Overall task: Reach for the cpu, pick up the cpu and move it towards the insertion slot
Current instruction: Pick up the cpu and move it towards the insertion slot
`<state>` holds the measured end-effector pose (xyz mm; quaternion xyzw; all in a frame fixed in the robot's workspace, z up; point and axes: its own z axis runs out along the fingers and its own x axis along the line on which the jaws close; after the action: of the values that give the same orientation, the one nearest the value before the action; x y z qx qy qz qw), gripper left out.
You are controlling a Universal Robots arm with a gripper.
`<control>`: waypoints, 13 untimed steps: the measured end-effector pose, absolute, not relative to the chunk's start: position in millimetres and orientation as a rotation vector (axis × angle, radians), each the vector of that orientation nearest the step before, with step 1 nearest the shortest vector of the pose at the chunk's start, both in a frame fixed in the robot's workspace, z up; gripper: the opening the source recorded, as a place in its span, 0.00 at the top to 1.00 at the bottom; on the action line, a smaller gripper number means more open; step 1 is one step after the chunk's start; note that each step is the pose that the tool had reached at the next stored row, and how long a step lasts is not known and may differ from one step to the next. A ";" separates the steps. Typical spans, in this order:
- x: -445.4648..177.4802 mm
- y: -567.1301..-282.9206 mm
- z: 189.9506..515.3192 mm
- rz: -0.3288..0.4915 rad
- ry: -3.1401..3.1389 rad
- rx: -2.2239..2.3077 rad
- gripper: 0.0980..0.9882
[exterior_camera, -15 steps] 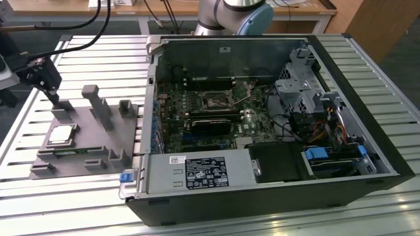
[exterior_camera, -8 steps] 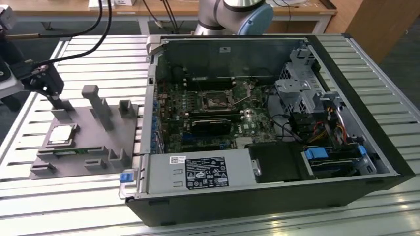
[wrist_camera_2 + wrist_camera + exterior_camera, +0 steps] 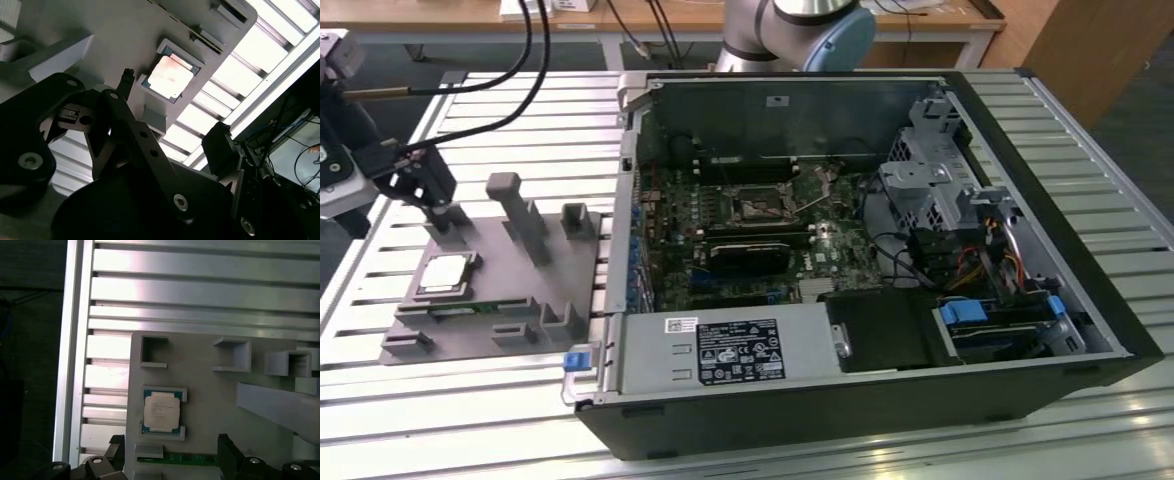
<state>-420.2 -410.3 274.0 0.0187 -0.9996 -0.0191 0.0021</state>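
The cpu (image 3: 161, 410) lies flat, silver top up, in its pocket on the grey fixture plate (image 3: 200, 405), at the exterior view's left and well apart from the insertion slot (image 3: 758, 207) inside the open computer case (image 3: 854, 415). It is square, so it has no long axis, and its edges run parallel to the plate's. The gripper (image 3: 171, 450) hovers near it with its fingers spread apart, holding nothing.

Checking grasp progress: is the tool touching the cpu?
Apart. The first wrist view shows bare grey fixture between the tool and the cpu.
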 end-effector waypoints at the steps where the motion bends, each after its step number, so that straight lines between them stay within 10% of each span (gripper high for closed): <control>1: -420.3 -410.6 272.0 -0.060 -3.136 0.059 0.19; 13: -420.5 -413.8 250.2 -0.060 -3.136 0.059 0.19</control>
<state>-420.5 -413.8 250.2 0.0187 -0.9996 -0.0191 0.0021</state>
